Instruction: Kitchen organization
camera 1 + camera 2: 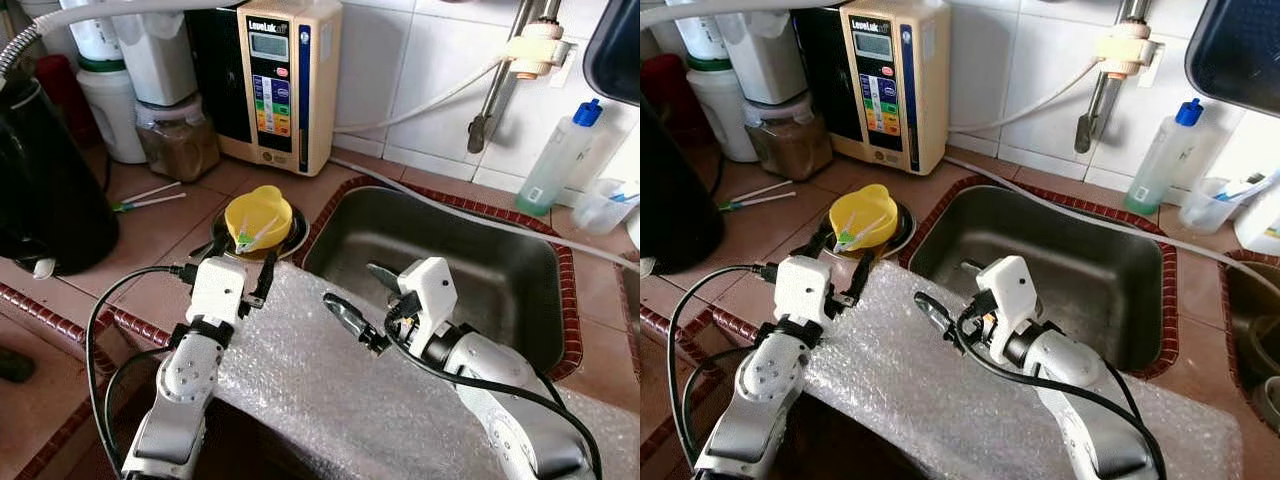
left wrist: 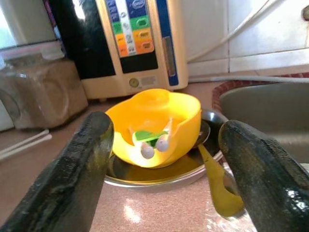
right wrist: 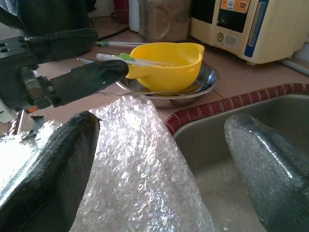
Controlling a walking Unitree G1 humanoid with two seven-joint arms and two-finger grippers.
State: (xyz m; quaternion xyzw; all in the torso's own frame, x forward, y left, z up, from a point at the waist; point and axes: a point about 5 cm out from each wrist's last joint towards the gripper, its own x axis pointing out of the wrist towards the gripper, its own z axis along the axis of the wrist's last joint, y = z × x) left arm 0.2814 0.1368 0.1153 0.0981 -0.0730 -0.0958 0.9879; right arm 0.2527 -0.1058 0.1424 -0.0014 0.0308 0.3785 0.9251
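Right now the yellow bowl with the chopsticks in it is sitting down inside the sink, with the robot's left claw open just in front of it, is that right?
Not quite. The yellow bowl sits in a metal dish on the counter beside the sink, not inside it, as the left wrist view shows. The left gripper is indeed open just in front of it.

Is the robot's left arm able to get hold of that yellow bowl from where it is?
Probably yes: the left gripper is open, its fingers either side of the yellow bowl, with nothing between them.
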